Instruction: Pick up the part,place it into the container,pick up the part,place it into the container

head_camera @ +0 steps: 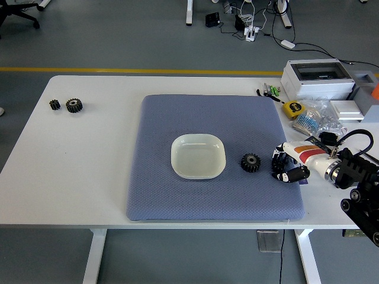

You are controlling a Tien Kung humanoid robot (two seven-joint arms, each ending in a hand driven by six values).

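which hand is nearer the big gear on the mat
Right. The right hand sits just right of the big gear, fingers curled around the small gear. The left hand is out of view.

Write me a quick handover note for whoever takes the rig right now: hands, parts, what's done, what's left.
Right hand: at the mat's right edge, fingers curled around the small gear; a firm grip can't be confirmed.
Left hand: out of view.
Large gear: on the blue mat, right of the white dish, untouched.
Dish: empty.
Done: nothing placed yet.
Left: lift the small gear into the dish, then the large gear.
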